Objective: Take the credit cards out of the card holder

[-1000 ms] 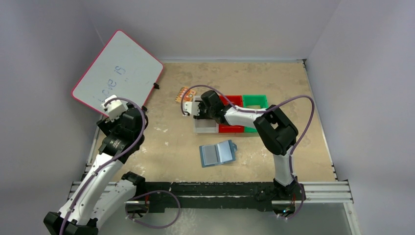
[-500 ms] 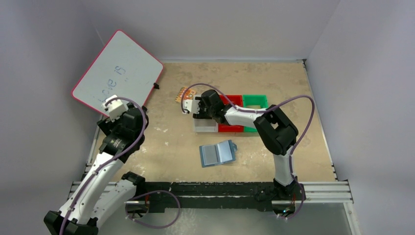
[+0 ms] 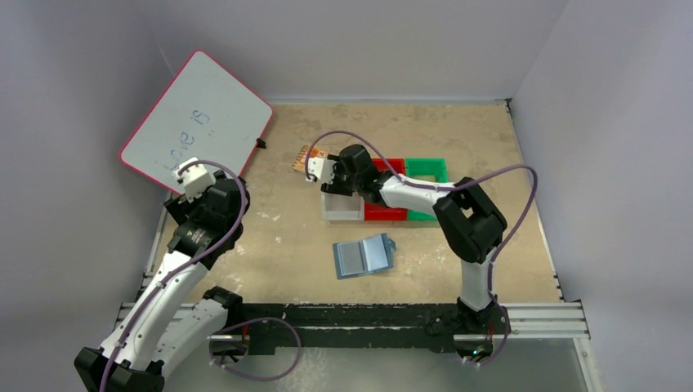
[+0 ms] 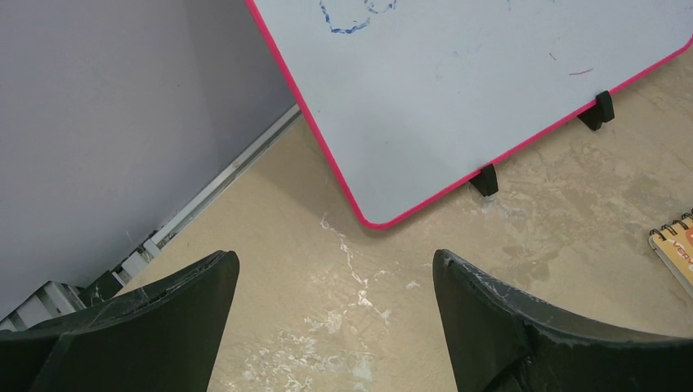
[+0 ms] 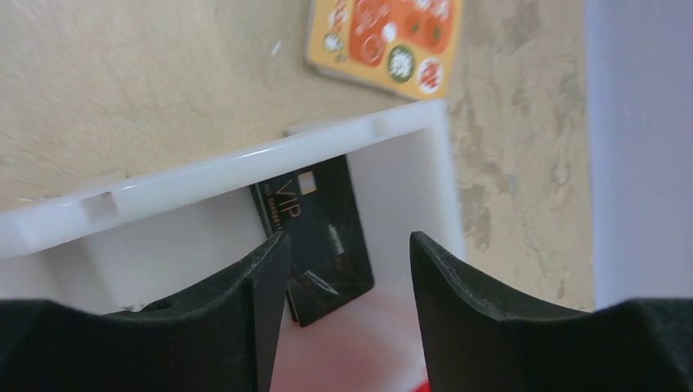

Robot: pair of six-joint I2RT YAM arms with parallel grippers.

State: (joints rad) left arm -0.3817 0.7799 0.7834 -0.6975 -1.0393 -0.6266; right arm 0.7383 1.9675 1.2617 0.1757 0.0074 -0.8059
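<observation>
The right hand (image 5: 346,249) hovered over the white bin (image 5: 196,178), jaws parted and empty. A black credit card (image 5: 315,216) lay inside that bin. The card holder (image 3: 364,256) lay open on the desk (image 3: 278,237), well apart. The left hand (image 4: 335,273) stood wide, holding nothing.

Robot lab enclosure, plain grey walls (image 3: 368,49), railed table (image 3: 458,131), whiteboard (image 3: 196,114)
</observation>
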